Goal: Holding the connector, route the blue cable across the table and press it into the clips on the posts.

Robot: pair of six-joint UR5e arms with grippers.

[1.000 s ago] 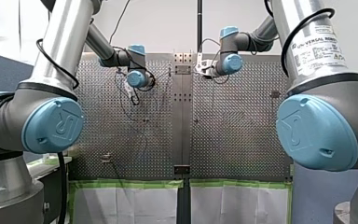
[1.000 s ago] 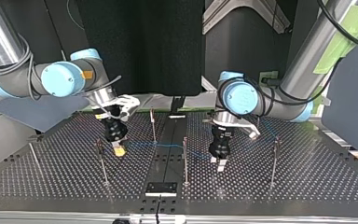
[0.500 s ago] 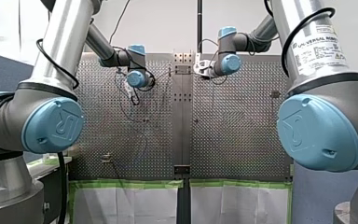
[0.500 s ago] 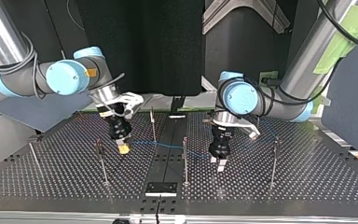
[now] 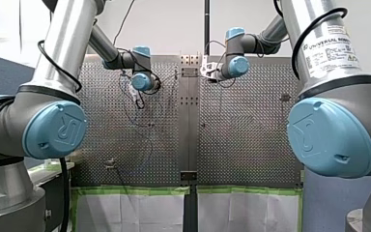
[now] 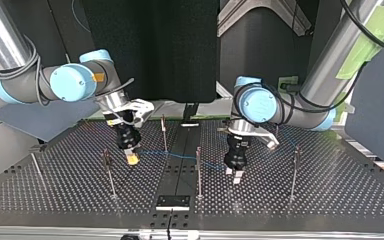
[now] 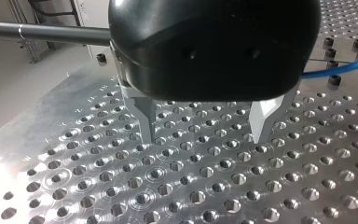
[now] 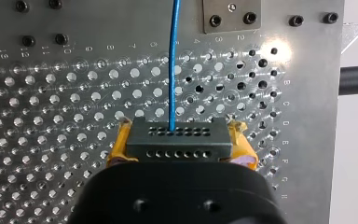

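Perforated metal table bears thin upright posts and a small plate

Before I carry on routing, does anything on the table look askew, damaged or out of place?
Nothing stands out. The connector sits square between the yellow pads of my right gripper, the blue cable leaves it straight, and my left gripper hangs open and empty over the table.
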